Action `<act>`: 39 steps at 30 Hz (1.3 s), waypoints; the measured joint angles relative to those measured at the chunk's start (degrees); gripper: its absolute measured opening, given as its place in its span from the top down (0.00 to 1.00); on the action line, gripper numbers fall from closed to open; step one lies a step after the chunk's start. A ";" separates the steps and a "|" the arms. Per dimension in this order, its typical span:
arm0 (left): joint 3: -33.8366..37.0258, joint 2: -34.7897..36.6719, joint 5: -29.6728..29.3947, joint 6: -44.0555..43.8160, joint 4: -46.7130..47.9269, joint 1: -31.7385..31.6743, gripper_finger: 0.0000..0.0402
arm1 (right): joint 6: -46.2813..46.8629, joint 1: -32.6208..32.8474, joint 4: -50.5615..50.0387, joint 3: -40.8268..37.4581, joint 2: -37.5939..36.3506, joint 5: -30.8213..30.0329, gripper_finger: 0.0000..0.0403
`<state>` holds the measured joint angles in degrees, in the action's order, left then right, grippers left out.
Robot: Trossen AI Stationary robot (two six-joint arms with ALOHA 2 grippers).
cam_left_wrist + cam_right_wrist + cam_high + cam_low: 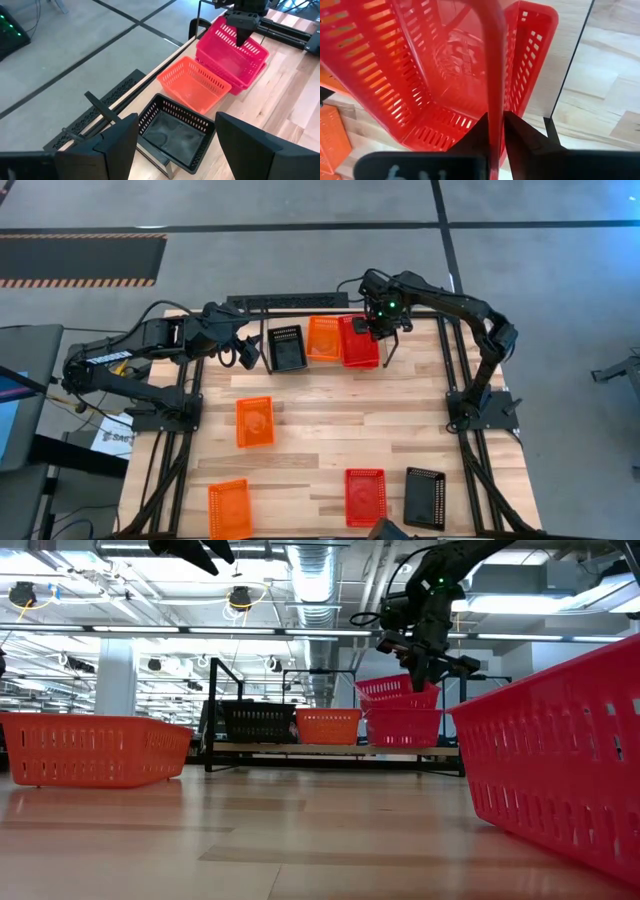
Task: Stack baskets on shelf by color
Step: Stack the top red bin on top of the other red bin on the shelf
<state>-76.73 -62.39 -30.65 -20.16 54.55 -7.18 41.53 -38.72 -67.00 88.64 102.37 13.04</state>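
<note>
On the shelf point(193, 26) at the table's far edge stand a black basket point(285, 348), an orange basket point(323, 338) and two red baskets. The upper red basket point(397, 692) sits tilted in the lower red basket point(404, 726). My right gripper point(380, 330) comes down on the upper red basket's rim and is shut on it. My left gripper point(245, 352) hangs open in the air left of the black basket and holds nothing. My right gripper pinches the upper red basket's rim point(495, 107), on its wall toward the table's right edge. One finger point(479, 131) is inside the basket and one outside. The fingers point steeply down from above. The basket rests tilted in the lower red basket.
Loose on the wooden table lie an orange basket point(254, 421) left of the middle, another orange basket point(229, 508) at the near left, and a red basket point(365, 496) and a black basket point(424, 497) at the near right. Black rails point(460, 370) frame the table.
</note>
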 joint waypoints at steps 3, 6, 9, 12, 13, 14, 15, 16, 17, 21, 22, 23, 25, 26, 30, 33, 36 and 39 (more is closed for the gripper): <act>0.00 0.00 0.01 0.00 0.01 -0.01 0.37 | -0.10 0.00 0.02 0.00 0.00 0.00 0.84; 0.00 0.00 0.02 0.00 -0.01 0.00 0.37 | -0.17 0.02 -0.27 0.26 0.00 0.01 0.83; 0.00 0.00 0.02 0.00 0.00 0.00 0.37 | -0.87 0.11 -0.59 2.52 0.00 0.02 0.83; 0.00 0.00 0.02 -0.02 0.00 -0.01 0.37 | -1.04 0.45 -0.88 6.00 0.00 -0.33 0.83; 0.00 0.00 0.01 -0.07 0.01 0.00 0.37 | -1.28 0.48 -0.93 7.39 0.00 -0.60 0.83; 0.00 0.00 0.02 -0.07 0.00 -0.01 0.37 | -1.47 0.50 -1.26 8.81 0.00 -1.02 0.83; 0.00 0.00 0.02 -0.07 -0.01 -0.01 0.37 | -1.50 0.50 -1.84 10.04 -0.06 -1.11 0.83; 0.00 0.00 0.02 -0.11 -0.01 0.00 0.37 | -1.50 0.50 -2.30 10.87 -0.11 -1.15 0.83; 0.00 0.00 0.02 -0.24 -0.01 -0.02 0.37 | -1.49 0.55 -2.56 11.46 -0.13 -1.24 0.83; 0.00 0.00 0.04 -0.53 0.00 -0.01 0.37 | -0.15 1.40 -3.44 11.96 -0.11 -1.42 0.83; 0.00 0.00 0.04 -0.55 0.00 -0.01 0.37 | -0.13 1.74 -3.98 11.96 -0.11 -1.42 0.83; 0.00 0.00 0.07 -0.56 0.01 0.00 0.37 | -0.13 2.09 -4.40 11.92 -0.11 -1.45 0.83; 0.00 0.00 0.07 -0.57 -0.01 -0.02 0.37 | -0.02 2.93 -4.76 11.32 -0.11 -2.43 0.83; 0.00 0.00 0.07 -0.59 0.01 0.00 0.37 | 0.05 3.37 -5.38 11.19 -0.02 -3.15 0.83; 0.00 0.00 0.07 -0.61 0.00 -0.01 0.37 | 0.46 4.23 -8.32 11.19 -0.02 -5.65 0.83; 0.00 0.00 0.25 -0.61 0.01 0.00 0.37 | 0.49 4.49 -9.82 11.19 -0.02 -6.90 0.83; 0.00 0.00 0.37 -0.62 0.01 -0.01 0.37 | 0.51 4.48 -9.73 11.19 -0.02 -7.54 0.83; 0.00 0.00 0.35 -0.63 0.01 -0.01 0.37 | 0.51 4.49 -9.75 11.19 -0.02 -7.56 0.83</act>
<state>-76.73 -62.39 -30.30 -20.80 54.57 -7.19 42.04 -34.23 -76.75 99.83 102.35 5.48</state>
